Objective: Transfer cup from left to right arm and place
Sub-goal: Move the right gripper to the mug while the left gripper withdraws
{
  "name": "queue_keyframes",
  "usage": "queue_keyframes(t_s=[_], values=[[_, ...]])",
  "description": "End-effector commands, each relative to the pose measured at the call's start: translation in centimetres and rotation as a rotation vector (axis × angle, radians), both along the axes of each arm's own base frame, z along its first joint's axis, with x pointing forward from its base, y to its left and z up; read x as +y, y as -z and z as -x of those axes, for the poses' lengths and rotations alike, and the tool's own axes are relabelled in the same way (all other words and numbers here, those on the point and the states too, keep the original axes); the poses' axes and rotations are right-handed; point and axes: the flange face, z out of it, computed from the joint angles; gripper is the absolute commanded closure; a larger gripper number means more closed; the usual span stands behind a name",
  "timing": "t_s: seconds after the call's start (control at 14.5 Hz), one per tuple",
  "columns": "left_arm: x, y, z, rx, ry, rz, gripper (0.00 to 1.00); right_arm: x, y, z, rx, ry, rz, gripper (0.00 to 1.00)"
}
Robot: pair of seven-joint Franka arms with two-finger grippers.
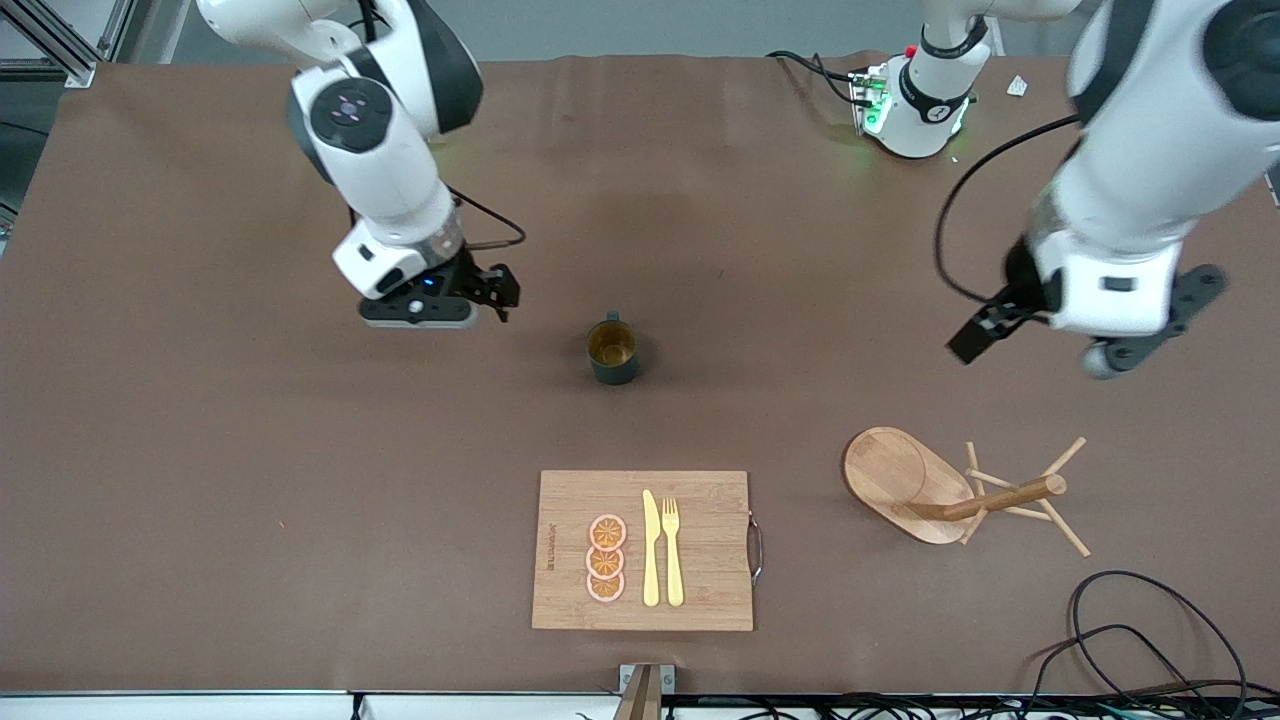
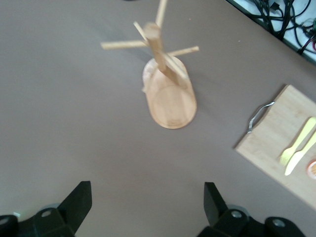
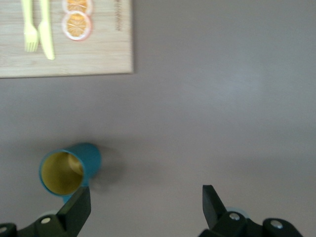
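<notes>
1. The cup (image 1: 612,352) stands upright on the brown surface (image 1: 200,450), mouth up, its yellowish inside showing and its small handle turned toward the robots' bases. Nothing grips it.
2. It sits about midway between the two arms' ends of the surface, farther from the front camera than the cutting board (image 1: 700,590) and well apart from it.
3. The right pincer (image 1: 480,300) hangs over bare surface, on the right arm's side of the cup. Its fingers (image 3: 74,212) are spread wide with nothing between them; in the right wrist view the cup (image 3: 69,170) shows just past one fingertip.
4. The left pincer (image 1: 1085,335) hangs over bare surface toward the left arm's end, well apart from the cup. Its fingers (image 2: 76,205) are likewise spread wide and hold nothing.
5. A wooden peg rack (image 1: 960,495) stands toward the left arm's end, nearer the front camera than the left pincer; the left wrist view looks at its oval base (image 2: 170,101).
6. On the cutting board lie three orange slices (image 1: 606,558) in a row, and beside them a yellow knife (image 1: 651,548) and a yellow fork (image 1: 672,550), side by side.
7. Black cables (image 1: 1150,640) lie at the surface's edge nearest the front camera, toward the left arm's end.
</notes>
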Motion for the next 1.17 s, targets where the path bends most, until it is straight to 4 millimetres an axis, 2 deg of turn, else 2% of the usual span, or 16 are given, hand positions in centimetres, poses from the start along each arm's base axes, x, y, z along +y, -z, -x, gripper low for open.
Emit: queue_keyframes(t_s=[0.0, 0.14, 0.28, 0.41, 0.62, 0.76, 0.97, 1.11], values=[[4.6, -0.6, 0.4, 0.046, 0.148, 0.001, 0.0, 3.1, 4.5, -1.4, -0.023, -0.023, -0.005, 0.0], [6.5, 0.0, -0.2, 0.064, 0.248, -0.001, 0.0, 4.2, 5.3, -1.2, -0.02, -0.035, -0.007, 0.0], [8.3, 0.6, -0.7, 0.077, 0.267, 0.012, 0.0, 5.2, 6.1, -0.6, -0.009, -0.052, 0.001, 0.0], [8.5, 0.8, -0.8, 0.081, 0.278, 0.012, 0.0, 5.6, 7.0, -0.3, 0.003, -0.056, 0.008, 0.0], [8.2, 0.6, -0.7, 0.083, 0.368, 0.01, 0.0, 8.1, 7.9, 1.5, 0.015, -0.075, 0.008, 0.0], [8.6, 0.4, -0.7, 0.08, 0.368, 0.014, 0.0, 9.4, 9.4, 2.2, 0.014, -0.073, 0.007, 0.0], [9.9, -0.5, -0.4, 0.07, 0.417, 0.032, 0.0, 10.3, 11.7, 2.9, 0.036, -0.079, 0.026, 0.0], [11.1, -2.0, 0.4, 0.054, 0.434, 0.013, 0.0, 10.5, 12.7, 3.0, 0.043, -0.08, 0.034, 0.0]])
